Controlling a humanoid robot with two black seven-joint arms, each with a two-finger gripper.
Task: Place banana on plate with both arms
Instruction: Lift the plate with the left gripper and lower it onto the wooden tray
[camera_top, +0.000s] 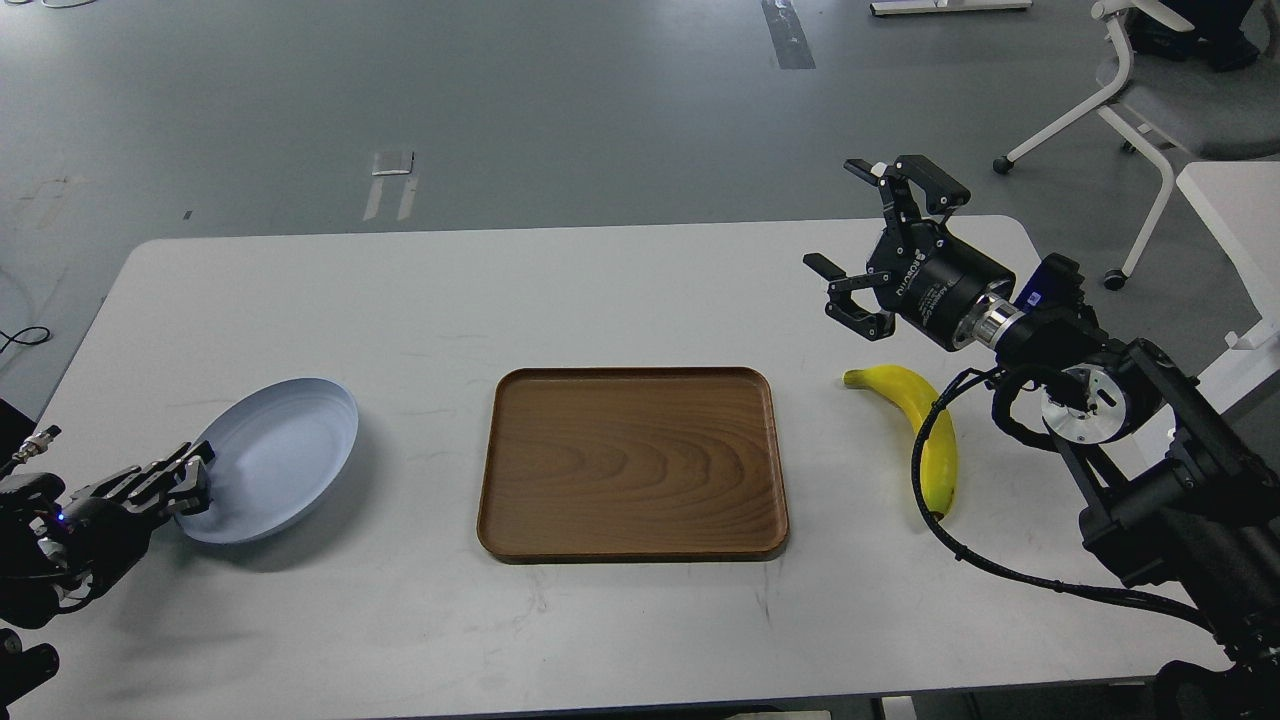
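Observation:
The pale blue-grey plate (275, 455) is at the table's left, tilted with its right rim raised. My left gripper (185, 482) is shut on the left rim. The yellow banana (912, 398) lies on the table at the right, stem end towards the tray, with a black cable crossing it. My right gripper (838, 214) is open and empty, hovering above the table behind and left of the banana's stem end.
A brown wooden tray (632, 540) lies in the middle of the white table (600, 290), between plate and banana. A white office chair (1150, 90) and another white table (1235, 215) stand beyond the right edge.

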